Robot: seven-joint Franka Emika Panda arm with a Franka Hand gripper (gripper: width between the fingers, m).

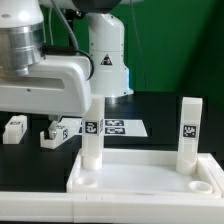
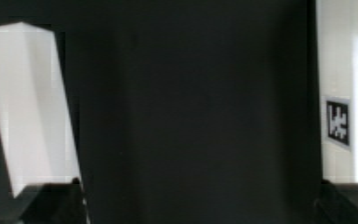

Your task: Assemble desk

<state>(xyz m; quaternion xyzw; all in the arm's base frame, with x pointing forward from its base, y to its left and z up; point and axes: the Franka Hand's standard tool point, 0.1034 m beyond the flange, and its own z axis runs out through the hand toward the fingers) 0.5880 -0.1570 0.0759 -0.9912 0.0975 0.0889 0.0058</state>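
In the exterior view the black table (image 1: 160, 108) fills the scene, and the white arm (image 1: 40, 85) looms from ten o'clock. The desk's white tabletop panel (image 1: 140, 174) lies at six o'clock, rim up, with round sockets showing at its near corners. Two legs stand upright in its far corners: one leg (image 1: 92, 145) at the panel's eleven o'clock, just under the arm's end, and the other leg (image 1: 188, 138) at one o'clock. Each bears a black-and-white square marker with no readable letters. The marker board (image 1: 122, 127) lies flat at the panel's twelve o'clock, just beyond it. Two loose legs lie on the table at the view's nine o'clock, the outer leg (image 1: 13, 128) and the inner leg (image 1: 58, 132), near each other. The robot's base carries a black warning triangle (image 1: 107, 62) but no legible words. In the wrist view the gripper (image 2: 197, 202) stands wide apart around dark, bare space, gripping nothing, flanked by two white legs lying flat.
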